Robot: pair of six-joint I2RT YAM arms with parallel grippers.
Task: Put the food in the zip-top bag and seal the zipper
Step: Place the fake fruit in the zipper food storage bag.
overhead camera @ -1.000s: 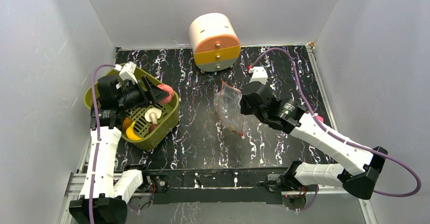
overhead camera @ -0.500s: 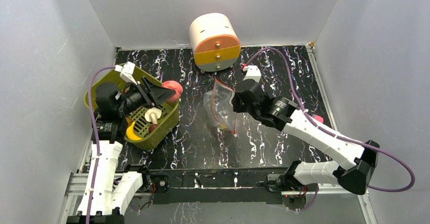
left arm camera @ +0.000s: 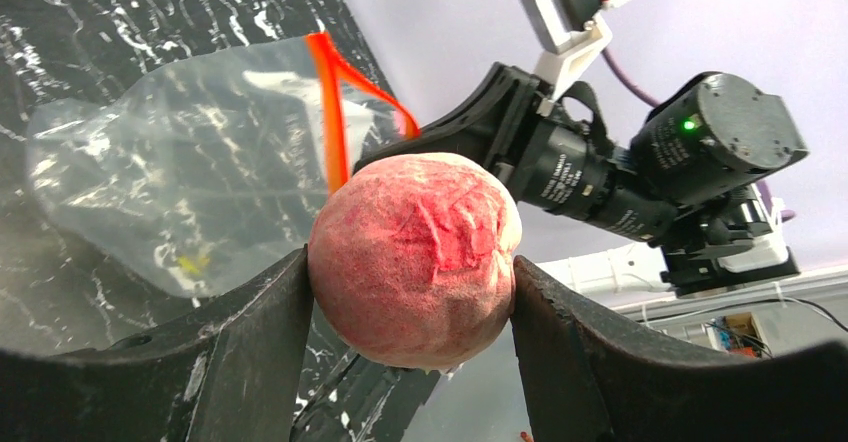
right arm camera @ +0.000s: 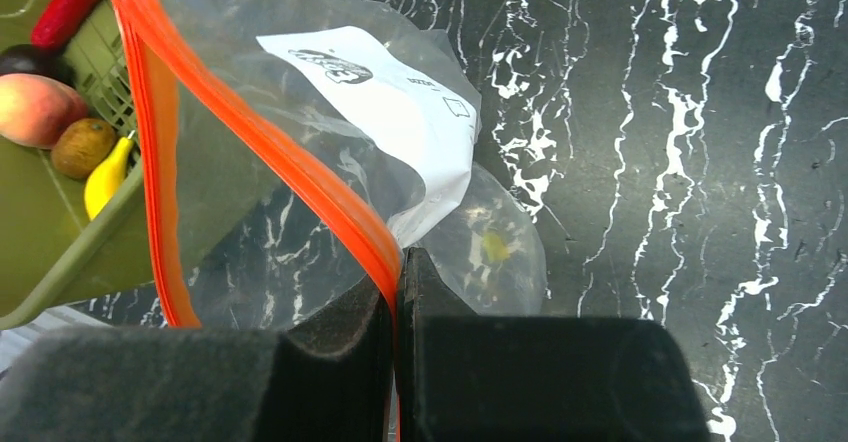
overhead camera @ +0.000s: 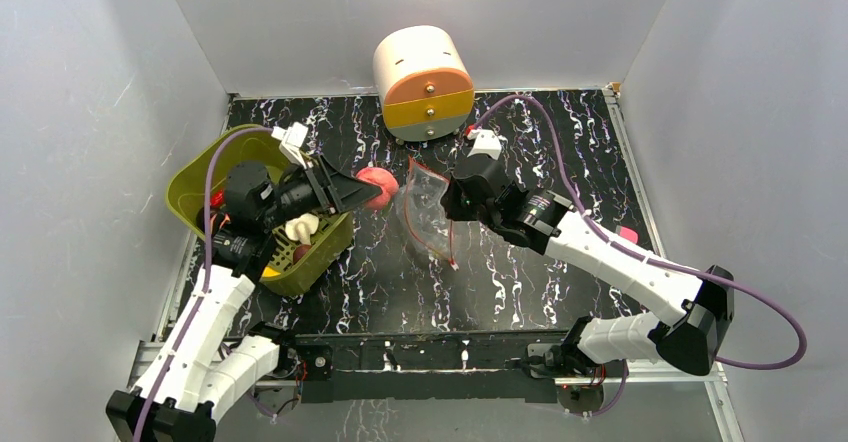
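Note:
My left gripper (overhead camera: 374, 191) is shut on a pink-red round fruit (overhead camera: 378, 184), held in the air just left of the zip-top bag (overhead camera: 424, 214). In the left wrist view the fruit (left arm camera: 415, 257) sits between both fingers (left arm camera: 250, 342), with the bag (left arm camera: 190, 192) and its mouth right behind. My right gripper (overhead camera: 448, 200) is shut on the red-orange zipper (right arm camera: 270, 152) and holds the clear bag (right arm camera: 400, 112) up with its mouth gaping. More food lies in the olive-green basket (overhead camera: 200, 177): a peach (right arm camera: 35, 109), a brown piece (right arm camera: 82, 147) and a yellow piece (right arm camera: 105, 177).
A round white, orange and yellow drawer unit (overhead camera: 424, 82) stands at the back centre. Something small and pink (overhead camera: 628, 233) lies by the right arm near the table's right edge. Grey walls close in on three sides. The basket (right arm camera: 40, 252) fills the left side.
My left arm has lifted the fruit out of the basket and carried it right, up to the bag. My right arm has brought the bag leftwards to meet it.

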